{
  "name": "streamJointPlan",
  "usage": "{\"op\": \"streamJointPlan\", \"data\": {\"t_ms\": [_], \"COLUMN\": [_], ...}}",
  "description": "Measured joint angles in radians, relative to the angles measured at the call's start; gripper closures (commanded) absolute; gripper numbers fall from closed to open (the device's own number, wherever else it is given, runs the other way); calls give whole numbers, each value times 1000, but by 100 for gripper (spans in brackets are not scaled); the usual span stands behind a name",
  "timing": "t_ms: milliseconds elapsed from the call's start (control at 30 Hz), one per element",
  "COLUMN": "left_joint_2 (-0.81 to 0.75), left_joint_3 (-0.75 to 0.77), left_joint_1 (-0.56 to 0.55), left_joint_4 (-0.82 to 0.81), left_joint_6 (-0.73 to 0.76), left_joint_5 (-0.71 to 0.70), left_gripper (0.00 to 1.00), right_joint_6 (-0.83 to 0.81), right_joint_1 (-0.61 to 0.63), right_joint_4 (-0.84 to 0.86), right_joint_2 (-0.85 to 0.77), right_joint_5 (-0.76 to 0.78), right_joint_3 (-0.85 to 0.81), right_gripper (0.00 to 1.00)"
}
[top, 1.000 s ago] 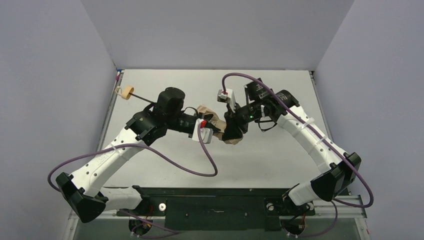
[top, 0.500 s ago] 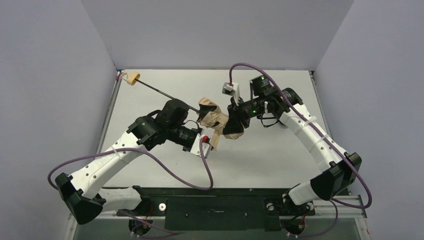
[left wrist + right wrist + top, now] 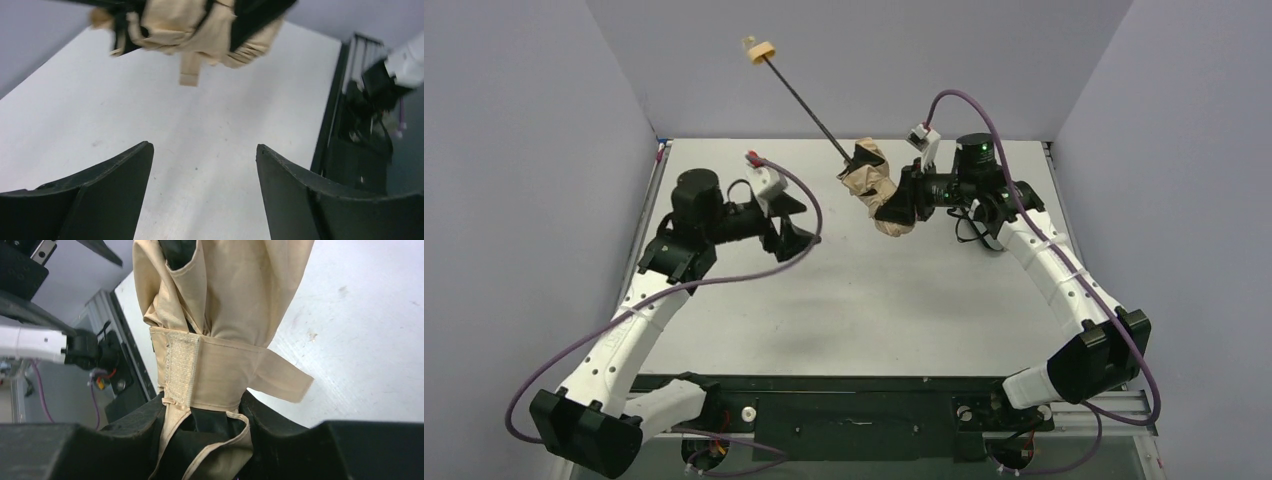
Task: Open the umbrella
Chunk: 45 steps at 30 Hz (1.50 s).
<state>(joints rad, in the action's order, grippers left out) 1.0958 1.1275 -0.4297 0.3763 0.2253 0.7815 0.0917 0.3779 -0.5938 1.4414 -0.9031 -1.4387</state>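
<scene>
Holding anything, the right gripper [image 3: 898, 208]? (Ana)
Yes. Its jaws are partly closed on the bunched canopy [image 3: 235, 290] of the umbrella [image 3: 869, 178], pinching the folds right beside the strap [image 3: 220, 372]. (Ben)
And the left gripper [image 3: 202, 150]? (Ana)
Jaws wide apart, nothing between them. It hangs over the table [image 3: 874, 300], well apart from the umbrella, on its left. (Ben)
Where is the umbrella, then? (Ana)
Lifted off the table at the far side and tilted. The thin shaft [image 3: 809, 105] is drawn out long, pointing up and left, with the handle [image 3: 760, 50] at its end. (Ben)
So how far along? (Ana)
Part way, I'd judge. The shaft looks extended, but the canopy is not spread: the fabric hangs wrinkled and bundled. The strap wraps round it with a loose tab sticking out; whether it is fastened I cannot tell. What's left is to free the fabric and push the canopy out until it locks open. (Ben)
</scene>
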Motion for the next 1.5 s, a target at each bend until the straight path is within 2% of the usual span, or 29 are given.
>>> {"op": "streamJointPlan", "data": {"t_ms": [133, 233, 300, 367, 467, 600, 767, 967, 1033, 1100, 1133, 1200, 1267, 1300, 1367, 1400, 1433, 1467, 1500], "left_joint_2": [6, 39, 68, 108, 157, 193, 224, 245, 254, 264, 267, 274, 275, 275, 275, 275, 275, 275, 275], "left_joint_3": [-41, -43, -43, -42, -42, -32, -15, -14, -9, 4, 9, 21, 26, 31, 35, 35, 35, 35, 35], "left_joint_1": [178, 257, 277, 282, 278, 254, 232, 230, 230, 230, 230, 230, 229, 225, 217, 218, 219, 219, 219], "left_joint_4": [-242, -395, -481, -568, -673, -761, -847, -932, -954, -967, -972, -984, -991, -994, -995, -995, -995, -995, -994], "left_joint_6": [-370, -625, -768, -918, -1087, -1200, -1276, -1305, -1311, -1317, -1321, -1325, -1358, -1383, -1382, -1383, -1381, -1374, -1365], "left_joint_5": [-8, -35, -48, -59, -83, -113, -140, -167, -175, -182, -183, -188, -187, -183, -178, -175, -172, -171, -167], "left_gripper": [20, 17, 7, 4, 3, 3, 15, 42, 52, 67, 81, 98, 100, 100, 100, 100, 100, 100, 100], "right_joint_6": [156, 241, 285, 317, 348, 365, 345, 306, 290, 276, 269, 256, 238, 225, 207, 203, 197, 194, 186], "right_joint_1": [-26, -25, -19, -8, 21, 80, 145, 195, 203, 208, 209, 212, 212, 212, 212, 212, 210, 207, 204], "right_joint_4": [188, 306, 360, 402, 458, 500, 508, 507, 506, 503, 503, 500, 494, 494, 492, 492, 488, 486, 482], "right_joint_2": [-16, -22, -27, -30, -34, -47, -56, -58, -58, -58, -58, -58, -58, -58, -59, -61, -62, -62, -63], "right_joint_5": [34, 46, 51, 55, 62, 66, 64, 57, 53, 50, 49, 50, 57, 64, 63, 64, 65, 65, 66], "right_joint_3": [70, 101, 114, 115, 119, 135, 138, 142, 145, 149, 153, 161, 168, 177, 183, 183, 183, 183, 184], "right_gripper": [100, 100, 100, 100, 100, 100, 100, 100, 100, 100, 100, 100, 100, 97, 79, 64, 56, 44, 40]}}
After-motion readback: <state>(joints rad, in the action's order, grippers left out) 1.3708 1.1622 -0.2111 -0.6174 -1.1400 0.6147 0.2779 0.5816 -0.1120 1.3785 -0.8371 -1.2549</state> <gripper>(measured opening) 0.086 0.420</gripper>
